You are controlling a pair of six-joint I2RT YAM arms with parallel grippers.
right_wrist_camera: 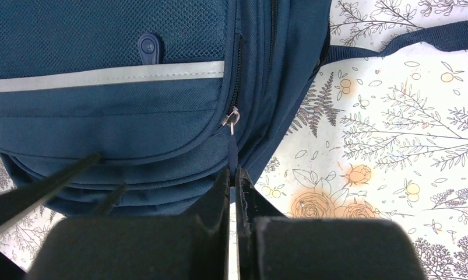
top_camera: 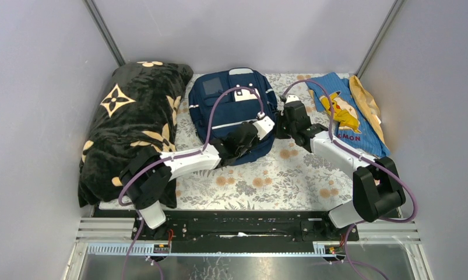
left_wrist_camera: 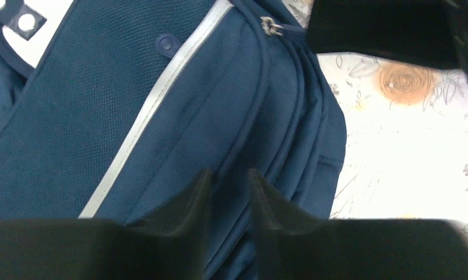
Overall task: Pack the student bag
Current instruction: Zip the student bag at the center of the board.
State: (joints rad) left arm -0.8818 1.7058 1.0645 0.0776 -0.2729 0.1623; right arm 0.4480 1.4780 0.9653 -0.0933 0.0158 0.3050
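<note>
At the student bag's (top_camera: 231,111) near right side, right gripper (right_wrist_camera: 234,175) clamps the zip pull (right_wrist_camera: 234,146); left gripper (left_wrist_camera: 228,175) hovers a quarter open, empty; unpinned bag may drag, or pull slip.

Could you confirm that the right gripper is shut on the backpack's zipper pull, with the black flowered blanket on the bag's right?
Not quite: the top external view shows the blanket left of the backpack. The right gripper is shut on the zipper pull.

Left end effector (left_wrist_camera: 228,175) stands ajar, right end effector (right_wrist_camera: 234,175) clamped.
</note>
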